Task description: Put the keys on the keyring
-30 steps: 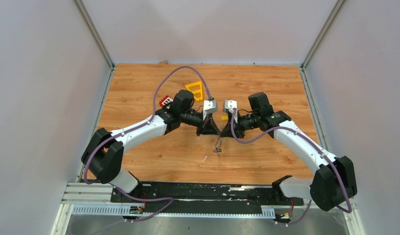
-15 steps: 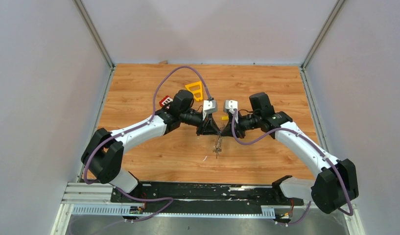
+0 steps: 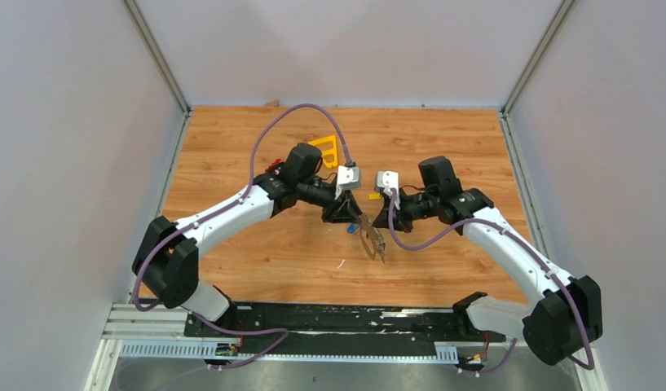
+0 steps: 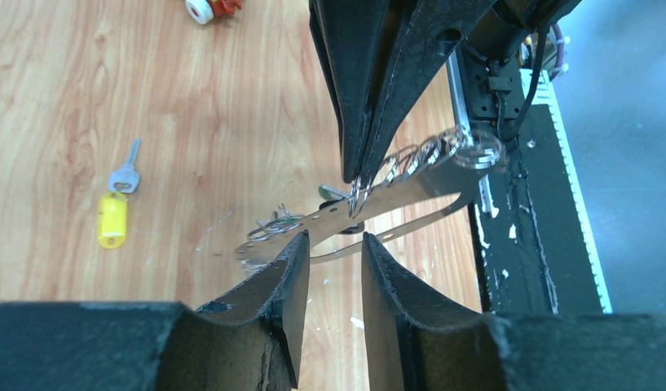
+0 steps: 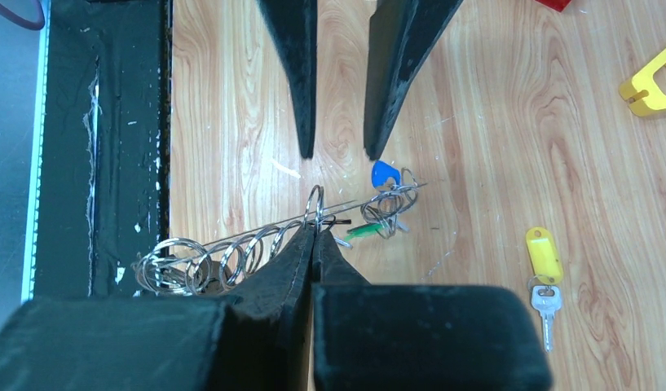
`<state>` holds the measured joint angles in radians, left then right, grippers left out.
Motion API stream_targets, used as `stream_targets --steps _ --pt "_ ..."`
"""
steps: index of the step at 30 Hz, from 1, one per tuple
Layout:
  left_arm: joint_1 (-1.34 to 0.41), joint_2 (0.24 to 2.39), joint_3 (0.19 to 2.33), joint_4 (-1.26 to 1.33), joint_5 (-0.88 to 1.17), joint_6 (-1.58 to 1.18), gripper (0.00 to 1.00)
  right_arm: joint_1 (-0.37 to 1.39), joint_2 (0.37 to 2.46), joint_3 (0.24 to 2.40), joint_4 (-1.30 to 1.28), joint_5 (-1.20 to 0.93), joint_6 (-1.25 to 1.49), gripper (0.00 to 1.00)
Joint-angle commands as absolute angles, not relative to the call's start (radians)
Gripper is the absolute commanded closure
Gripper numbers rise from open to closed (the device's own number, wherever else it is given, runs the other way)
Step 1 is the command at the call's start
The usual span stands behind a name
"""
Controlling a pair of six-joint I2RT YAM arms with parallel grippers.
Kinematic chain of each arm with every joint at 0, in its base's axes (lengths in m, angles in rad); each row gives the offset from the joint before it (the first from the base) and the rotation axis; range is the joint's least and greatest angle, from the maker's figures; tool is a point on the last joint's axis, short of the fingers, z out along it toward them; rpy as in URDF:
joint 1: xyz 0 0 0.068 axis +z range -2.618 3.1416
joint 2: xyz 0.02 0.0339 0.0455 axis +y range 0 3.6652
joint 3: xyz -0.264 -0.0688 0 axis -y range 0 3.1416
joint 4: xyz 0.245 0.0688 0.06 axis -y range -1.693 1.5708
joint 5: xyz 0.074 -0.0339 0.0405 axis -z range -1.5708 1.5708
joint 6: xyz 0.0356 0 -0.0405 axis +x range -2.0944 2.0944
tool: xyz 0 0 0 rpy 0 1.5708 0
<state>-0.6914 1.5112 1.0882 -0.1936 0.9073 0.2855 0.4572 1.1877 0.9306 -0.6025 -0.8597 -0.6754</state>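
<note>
Two hands meet above the middle of the bench [image 3: 443,138], with the keyring [image 4: 394,195] between them.

The right hand [image 5: 313,232] is clenched on the keyring and holds it off the wood, tilted, with a row of silver split rings [image 5: 191,262] bunched along one end. The left hand [image 4: 333,240] is released: its fingers stand parted just beside the keyring's other end and hold nothing. A blue-headed key [image 5: 384,173] and a green-headed key [image 5: 363,230] sit by that end in a tangle of small rings; whether they are threaded on cannot be told. A yellow-tagged key [image 5: 544,257] lies flat on the bench, well apart from the keyring. A yellow triangular frame [image 3: 326,150] rests behind the left arm.
</note>
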Motion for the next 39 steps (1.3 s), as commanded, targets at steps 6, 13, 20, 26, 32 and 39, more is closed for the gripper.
stream_targets --steps 6,13,20,26,32,39 --pt "-0.678 1.457 1.250 -0.506 0.945 0.610 0.62 0.463 1.126 1.003 -0.645 -0.861 -0.744 1.00" --pt "-0.678 1.463 1.292 -0.520 0.978 0.625 0.63 0.463 1.134 1.059 -0.686 -0.868 -0.763 1.00" --pt "-0.691 1.480 1.301 -0.445 0.955 0.551 0.65 0.491 1.158 1.126 -0.736 -0.759 -0.774 1.00" --pt "-0.715 1.495 1.289 -0.416 0.920 0.607 0.67 0.519 1.179 1.148 -0.766 -0.694 -0.768 1.00" --pt "-0.722 1.495 1.249 -0.347 0.933 0.638 0.69 0.527 1.180 1.145 -0.773 -0.692 -0.758 1.00" --pt "-0.724 1.489 1.165 -0.251 0.985 0.670 0.70 0.527 1.164 1.123 -0.743 -0.730 -0.732 1.00"
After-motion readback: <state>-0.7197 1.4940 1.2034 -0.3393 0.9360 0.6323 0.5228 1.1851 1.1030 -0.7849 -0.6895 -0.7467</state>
